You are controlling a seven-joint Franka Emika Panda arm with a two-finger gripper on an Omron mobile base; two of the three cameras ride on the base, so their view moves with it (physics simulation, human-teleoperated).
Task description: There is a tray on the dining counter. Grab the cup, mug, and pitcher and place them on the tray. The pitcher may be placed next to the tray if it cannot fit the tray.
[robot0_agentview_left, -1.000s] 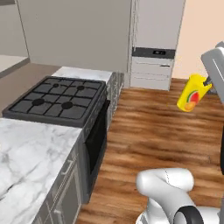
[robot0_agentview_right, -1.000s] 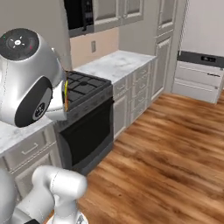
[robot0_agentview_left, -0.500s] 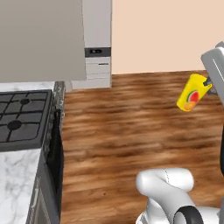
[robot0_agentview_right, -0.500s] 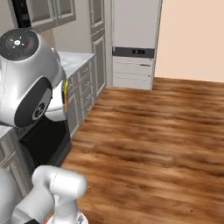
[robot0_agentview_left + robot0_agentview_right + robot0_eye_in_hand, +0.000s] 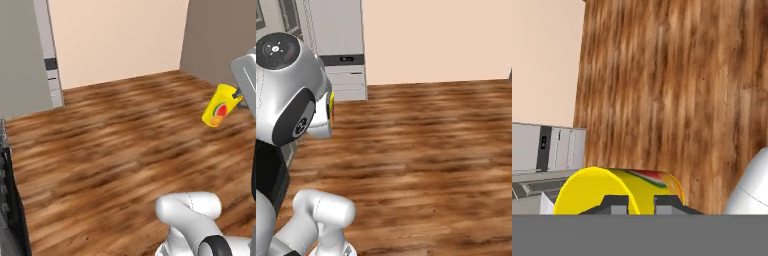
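Hand view shows the gripper [image 5: 640, 204] at the bottom of the picture, with its two dark fingers [image 5: 617, 205] close together and clamped on the rim of the cup [image 5: 619, 192]. The cup is yellow, and its open round mouth faces the camera. One finger sits inside the mouth and the other sits on the outside wall. A bit of the red and green fruit picture shows on the cup's side, past the fingers. Beyond the cup is the brown wooden floor [image 5: 677, 90], far below. In the left base view the cup [image 5: 220, 105] hangs high in the air at the right side, tilted, with its fruit picture facing us. It is held at its top edge, right beside the grey arm [image 5: 246, 75]. Nothing is under it but the wooden floor. In the right base view a thin strip of yellow cup [image 5: 331, 107] peeks out just behind the big round arm joint [image 5: 288, 92]. Further out stand a peach wall [image 5: 436, 40] and a tall grey cabinet [image 5: 338, 47] by the floor's far edge.
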